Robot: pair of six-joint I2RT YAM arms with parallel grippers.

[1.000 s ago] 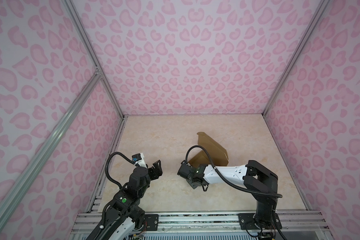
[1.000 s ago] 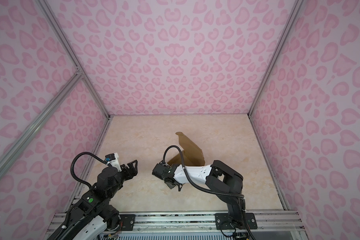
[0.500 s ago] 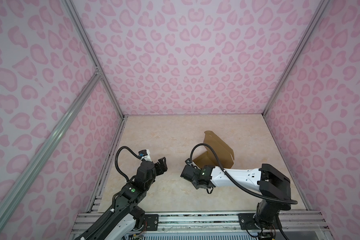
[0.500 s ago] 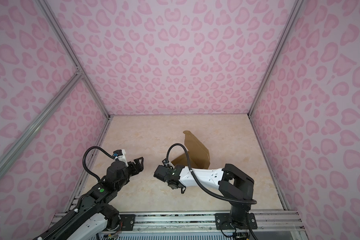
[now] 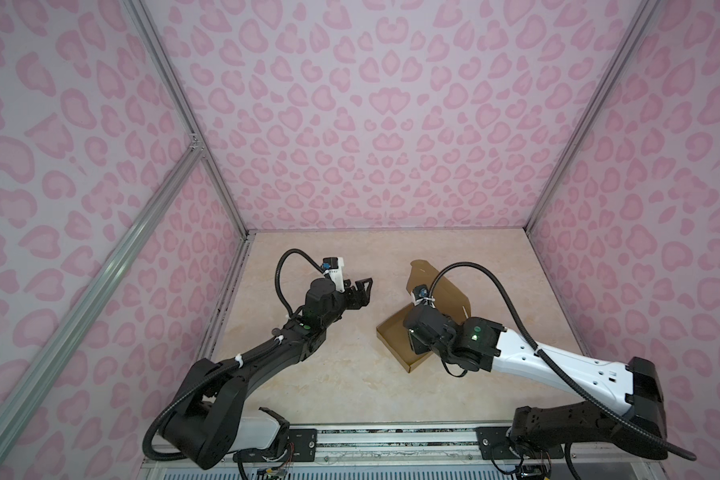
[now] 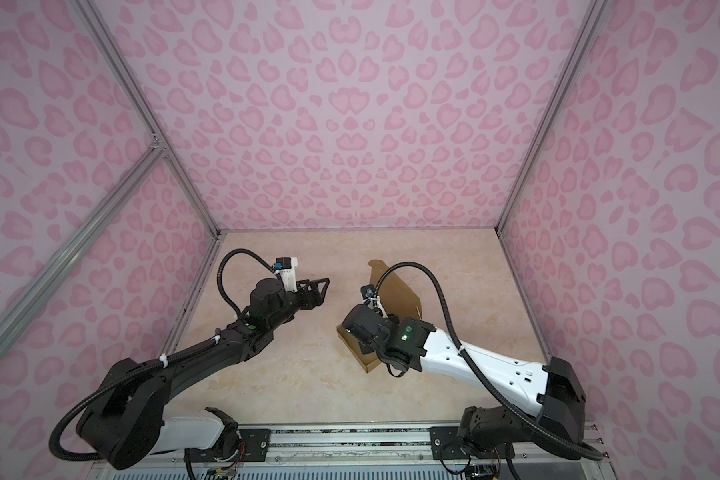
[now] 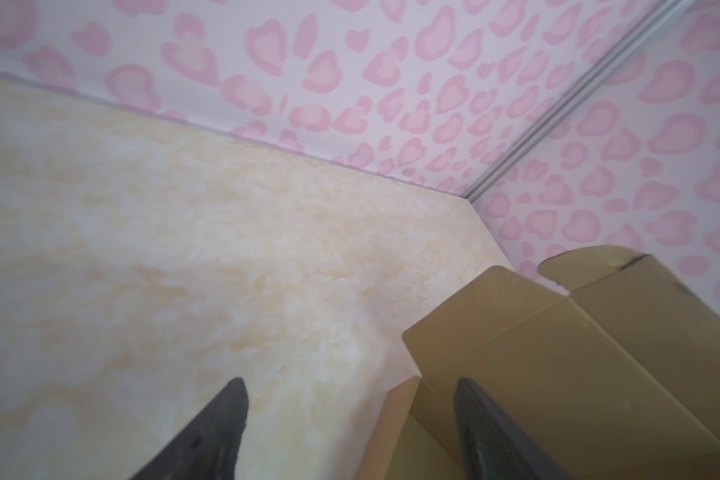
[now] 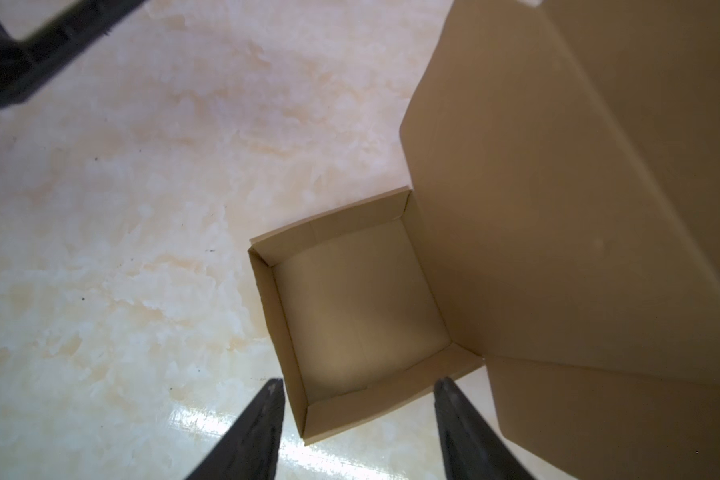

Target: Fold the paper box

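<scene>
Right wrist view: released paper box [image 8: 362, 307] with right gripper [image 8: 359, 381], spread empty like left gripper [image 7: 348, 380]; lid [image 8: 558, 208] unclosed.

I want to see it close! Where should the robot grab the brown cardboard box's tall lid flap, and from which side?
Probably the lid flap of the brown cardboard box, at its free top edge, coming from above. It stands up thin beside the square tray, so jaws can pinch both faces.
</scene>
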